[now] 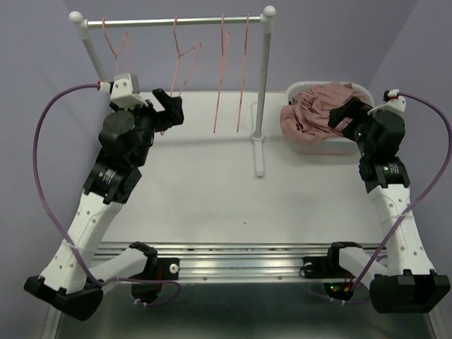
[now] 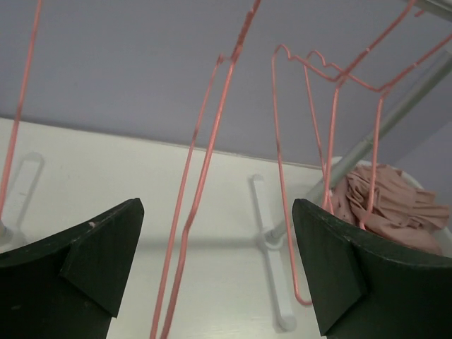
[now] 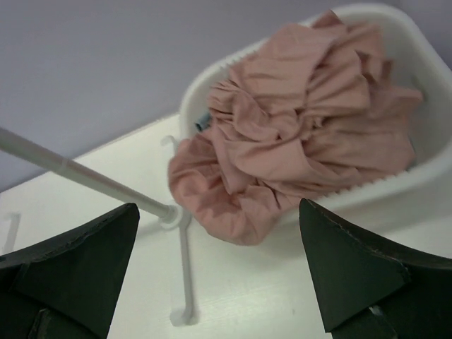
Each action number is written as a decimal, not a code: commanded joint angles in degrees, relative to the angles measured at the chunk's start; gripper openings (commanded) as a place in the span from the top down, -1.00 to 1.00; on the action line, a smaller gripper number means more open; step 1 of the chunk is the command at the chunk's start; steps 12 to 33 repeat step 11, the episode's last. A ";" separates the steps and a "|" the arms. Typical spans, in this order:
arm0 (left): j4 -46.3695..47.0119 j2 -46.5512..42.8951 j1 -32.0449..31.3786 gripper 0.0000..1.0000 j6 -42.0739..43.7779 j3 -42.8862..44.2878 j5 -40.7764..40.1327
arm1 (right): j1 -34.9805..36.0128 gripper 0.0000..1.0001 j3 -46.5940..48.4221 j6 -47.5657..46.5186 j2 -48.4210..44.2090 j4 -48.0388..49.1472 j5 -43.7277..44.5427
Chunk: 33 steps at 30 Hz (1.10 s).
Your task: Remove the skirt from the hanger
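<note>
We are working over a white table [image 1: 212, 191], and the rack [image 1: 176, 22] is standing across its far side. At the far right corner a white basket [image 1: 293, 90] is sitting just beside the rack's right post. The skirt [image 1: 311, 113] is lying in that basket as a crumpled pink heap. One fold is spilling over the rim on the side facing the rack's foot. Bunched like this, it is showing us no clear long axis.

The wire hangers [image 1: 220, 70] are hanging bare from the bar, so we are judging the skirt to be off already.

The right gripper [image 3: 219, 206] is hovering just in front of the basket with its jaws spread wide and nothing between them. The heap is lying straight ahead of it, so this is plainly the nearer arm for any last tidying of the overhanging fold.

The left gripper [image 2: 217, 205] is pointing level toward the hangers, also spread and holding nothing. A wire is running through the gap between its jaws in the wrist view. It is sitting well apart from the skirt, with the rack's post between them.
</note>
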 commanded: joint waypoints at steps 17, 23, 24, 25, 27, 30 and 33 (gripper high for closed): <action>-8.27 -15.55 -6.54 -0.97 -12.44 -12.58 -6.09 | -0.39 -1.00 -9.83 4.92 -5.62 -10.14 12.84; -8.27 -15.55 -6.54 -0.97 -12.44 -12.58 -6.09 | -0.39 -1.00 -9.83 4.92 -5.62 -10.14 12.84; -8.27 -15.55 -6.54 -0.97 -12.44 -12.58 -6.09 | -0.39 -1.00 -9.83 4.92 -5.62 -10.14 12.84; -8.27 -15.55 -6.54 -0.97 -12.44 -12.58 -6.09 | -0.39 -1.00 -9.83 4.92 -5.62 -10.14 12.84; -8.27 -15.55 -6.54 -0.97 -12.44 -12.58 -6.09 | -0.39 -1.00 -9.83 4.92 -5.62 -10.14 12.84; -8.27 -15.55 -6.54 -0.97 -12.44 -12.58 -6.09 | -0.39 -1.00 -9.83 4.92 -5.62 -10.14 12.84; -8.27 -15.55 -6.54 -0.97 -12.44 -12.58 -6.09 | -0.39 -1.00 -9.83 4.92 -5.62 -10.14 12.84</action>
